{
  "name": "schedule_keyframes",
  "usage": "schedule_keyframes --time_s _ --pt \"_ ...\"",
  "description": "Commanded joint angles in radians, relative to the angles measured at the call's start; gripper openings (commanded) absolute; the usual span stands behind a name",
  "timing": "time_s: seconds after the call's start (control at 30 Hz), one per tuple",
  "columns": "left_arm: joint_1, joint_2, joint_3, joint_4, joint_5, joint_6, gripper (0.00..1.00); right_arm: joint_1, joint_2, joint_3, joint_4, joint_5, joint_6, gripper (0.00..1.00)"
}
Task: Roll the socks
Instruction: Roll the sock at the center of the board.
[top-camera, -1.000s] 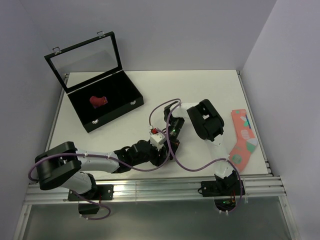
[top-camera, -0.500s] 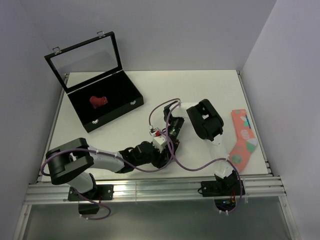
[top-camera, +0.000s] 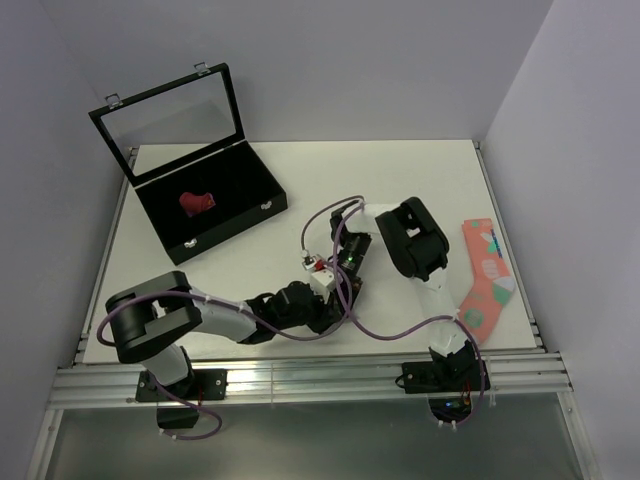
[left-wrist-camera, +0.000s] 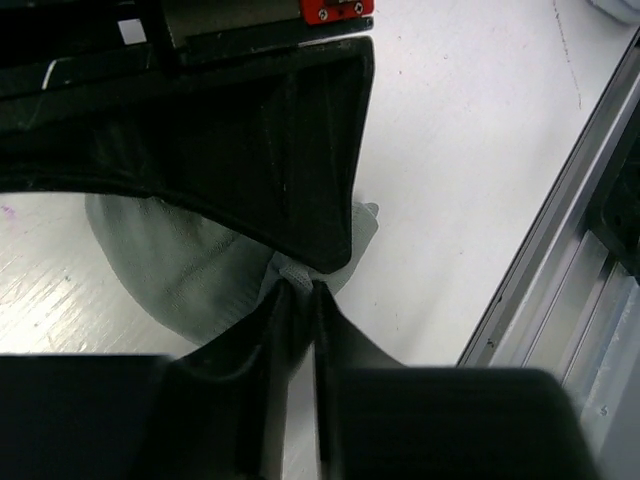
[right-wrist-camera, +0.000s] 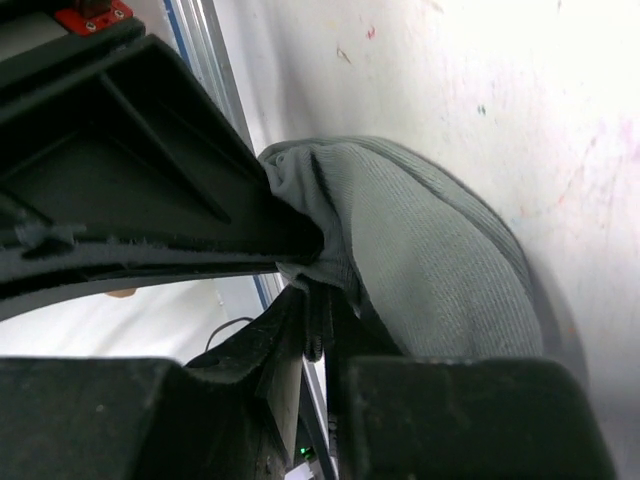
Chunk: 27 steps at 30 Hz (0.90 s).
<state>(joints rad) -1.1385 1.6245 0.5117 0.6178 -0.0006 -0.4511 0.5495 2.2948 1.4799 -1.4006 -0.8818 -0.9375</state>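
Note:
The grey ankle sock (left-wrist-camera: 190, 270) lies bunched on the white table; it also shows in the right wrist view (right-wrist-camera: 430, 250). My left gripper (left-wrist-camera: 298, 295) is shut on a fold at the sock's edge. My right gripper (right-wrist-camera: 322, 290) is shut on the same sock's edge, close against the left one. In the top view the two grippers meet near the table's front middle, left (top-camera: 318, 312) and right (top-camera: 335, 292), and hide the sock. A red fabric bundle (top-camera: 197, 202), seemingly the magenta-red sock, lies inside the black case.
An open black case (top-camera: 228, 226) with a raised glass lid stands at the back left. A salmon-pink sock with teal and white patches (top-camera: 485, 275) lies flat at the right edge. The metal rail (left-wrist-camera: 560, 250) of the table's front edge runs close beside the grippers.
My left arm's upper link has swung to the right, toward the grippers. Both grippers stay together on the grey sock, shifted only slightly.

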Motion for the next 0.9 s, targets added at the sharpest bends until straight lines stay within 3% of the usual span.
schedule_keyframes --time_s 0.0,0.03,0.07,0.13,0.27,0.33,0.67,0.87 --pt "-0.007 0.037 0.042 -0.075 0.056 -0.041 0.13 -0.01 -0.04 -0.013 0.063 0.049 0.02 0.18" --pt "-0.007 0.047 0.059 -0.09 0.062 -0.049 0.11 -0.011 -0.058 -0.02 0.093 0.058 0.04 0.19" --pt "-0.007 0.055 0.071 -0.14 0.062 -0.069 0.01 -0.011 -0.067 -0.033 0.112 0.066 0.052 0.23" --pt "-0.007 0.075 0.099 -0.17 0.073 -0.09 0.0 -0.013 -0.112 -0.053 0.176 0.081 0.097 0.3" --pt "-0.006 0.101 0.126 -0.251 0.09 -0.167 0.0 -0.023 -0.198 -0.101 0.259 0.118 0.149 0.61" --pt "-0.006 0.12 0.146 -0.292 0.12 -0.184 0.0 -0.031 -0.233 -0.095 0.249 0.119 0.144 0.65" --pt "0.06 0.129 0.163 -0.378 0.208 -0.371 0.0 -0.14 -0.414 -0.131 0.425 0.21 0.324 0.71" --pt "0.088 0.149 0.18 -0.418 0.252 -0.391 0.0 -0.169 -0.531 -0.222 0.532 0.398 0.381 0.72"
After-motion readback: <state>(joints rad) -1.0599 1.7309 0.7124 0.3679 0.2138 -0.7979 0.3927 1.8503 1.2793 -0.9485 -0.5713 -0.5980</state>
